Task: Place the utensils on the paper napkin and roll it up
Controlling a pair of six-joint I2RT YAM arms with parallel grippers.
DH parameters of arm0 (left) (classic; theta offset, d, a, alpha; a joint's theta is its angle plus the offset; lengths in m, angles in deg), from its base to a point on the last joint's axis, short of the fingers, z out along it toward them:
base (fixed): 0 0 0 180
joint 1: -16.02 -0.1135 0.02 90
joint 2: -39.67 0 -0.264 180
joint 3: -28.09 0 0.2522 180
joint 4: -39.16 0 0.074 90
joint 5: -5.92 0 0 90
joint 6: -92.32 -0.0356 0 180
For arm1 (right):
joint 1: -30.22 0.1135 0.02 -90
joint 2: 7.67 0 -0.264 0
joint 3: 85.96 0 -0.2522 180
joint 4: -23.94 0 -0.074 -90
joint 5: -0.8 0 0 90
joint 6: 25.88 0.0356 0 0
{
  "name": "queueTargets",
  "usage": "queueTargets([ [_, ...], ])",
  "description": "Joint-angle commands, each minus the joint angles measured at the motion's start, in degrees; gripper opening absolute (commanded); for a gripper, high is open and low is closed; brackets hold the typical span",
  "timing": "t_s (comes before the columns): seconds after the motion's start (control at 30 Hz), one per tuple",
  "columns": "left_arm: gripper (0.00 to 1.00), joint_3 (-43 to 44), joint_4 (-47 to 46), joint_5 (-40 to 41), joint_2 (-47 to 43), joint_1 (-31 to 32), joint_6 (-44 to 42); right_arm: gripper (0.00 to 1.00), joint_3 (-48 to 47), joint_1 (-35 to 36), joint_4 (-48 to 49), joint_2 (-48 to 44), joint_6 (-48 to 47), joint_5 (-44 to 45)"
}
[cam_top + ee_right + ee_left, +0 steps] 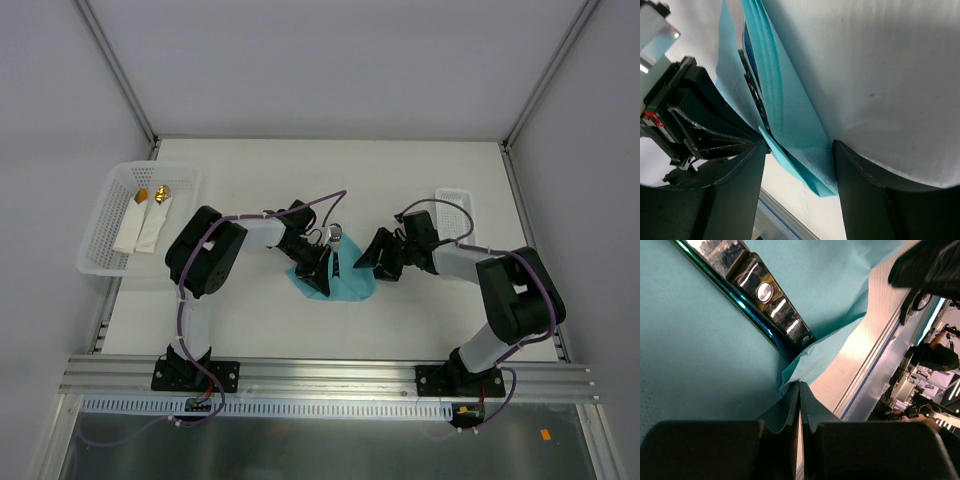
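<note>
paper napkin (345,285) mid-table (300,180), utensils (335,240) on its far part, left gripper (320,272) at its left side, right gripper (378,262) just right, basket (100,225) holding two wrapped rolls (145,225) at far-left edge, tray (455,200) at right edge

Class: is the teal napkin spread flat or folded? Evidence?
Partly folded: the left gripper pinches the napkin's lifted edge; the right wrist view shows doubled layers.

Nothing readable here, tbh. The paper napkin (350,286) is plain teal, the utensils (765,292) just show glare on the metal, and the little orange tag (545,434) down by the rail is way too small to make out.
</note>
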Motion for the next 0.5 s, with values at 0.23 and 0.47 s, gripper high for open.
queueTargets([
  [0.23, 0.0, 0.92, -0.33, 2.25, 1.7, -0.6, -0.11, 0.62, 8.4, 2.05, -0.83, -5.49, -1.28, 0.12],
  [0.47, 0.0, 0.83, -0.33, 2.34, 1.62, -0.6, -0.11, 0.62, 11.4, 2.32, -0.47, -6.38, -1.02, 1.0],
])
